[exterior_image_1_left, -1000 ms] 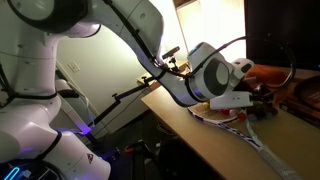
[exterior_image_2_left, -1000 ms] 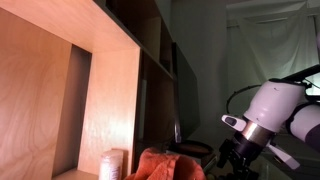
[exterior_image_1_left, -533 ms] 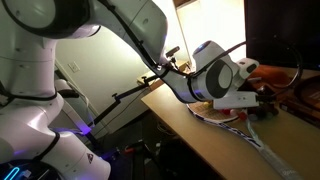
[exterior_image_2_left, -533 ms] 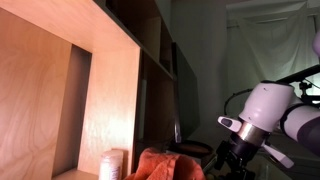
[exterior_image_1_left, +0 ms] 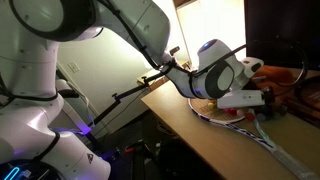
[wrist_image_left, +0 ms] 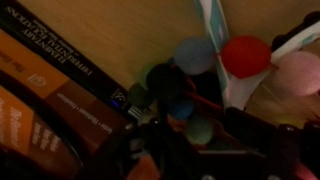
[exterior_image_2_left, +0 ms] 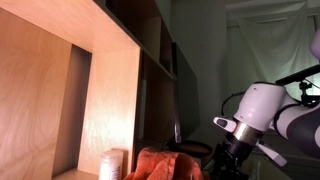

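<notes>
The tool (exterior_image_1_left: 262, 104) hangs low over the coloured balls (wrist_image_left: 196, 55) in the wrist view's upper middle, partly open, whether closing or not I cannot tell, and I'd centre it on one ball before squeezing gently.

Some books (wrist_image_left: 55, 55) lie side by side on the wooden table (exterior_image_1_left: 185, 113). A big wooden shelf (exterior_image_2_left: 100, 80) stands close by. A small white bottle (exterior_image_2_left: 112, 163) sits at its bottom.
</notes>
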You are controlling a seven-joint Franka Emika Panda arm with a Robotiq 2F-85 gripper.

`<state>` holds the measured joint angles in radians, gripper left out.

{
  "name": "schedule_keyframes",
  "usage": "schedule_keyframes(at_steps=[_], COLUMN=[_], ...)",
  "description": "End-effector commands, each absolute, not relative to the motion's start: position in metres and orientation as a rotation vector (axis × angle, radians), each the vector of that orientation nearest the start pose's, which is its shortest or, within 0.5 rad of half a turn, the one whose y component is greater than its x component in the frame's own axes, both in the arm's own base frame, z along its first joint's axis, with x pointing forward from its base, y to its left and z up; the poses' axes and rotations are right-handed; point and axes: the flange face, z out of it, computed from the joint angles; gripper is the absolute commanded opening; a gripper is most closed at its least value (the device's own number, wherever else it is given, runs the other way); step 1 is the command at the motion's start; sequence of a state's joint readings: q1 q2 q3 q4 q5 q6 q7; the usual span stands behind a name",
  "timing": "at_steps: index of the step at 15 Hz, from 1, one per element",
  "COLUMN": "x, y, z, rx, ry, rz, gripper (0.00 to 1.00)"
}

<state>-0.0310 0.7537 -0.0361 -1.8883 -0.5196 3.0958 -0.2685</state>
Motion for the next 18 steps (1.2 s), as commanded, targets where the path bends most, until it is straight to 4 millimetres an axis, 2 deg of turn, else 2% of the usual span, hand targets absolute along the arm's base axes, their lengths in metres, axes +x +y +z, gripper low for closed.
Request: schedule_keyframes(at_steps=[1,4,9,15,18], x=[0.663,0.667,0.664,0.654,0.651], y=[-0.005,-0.005,0.005,0.047,0.07], z=[0.15,0.153,0.171,0.212,0.224], rx=[-3.089,-3.088,-3.123,-3.171,-3.209], ry=[-1.212,-1.236,-1.299,-1.467,-1.521], rz=[-0.67,-0.682,-0.735,-0.867,-0.884], gripper=[0.28,0.06,0.08,0.08,0.08])
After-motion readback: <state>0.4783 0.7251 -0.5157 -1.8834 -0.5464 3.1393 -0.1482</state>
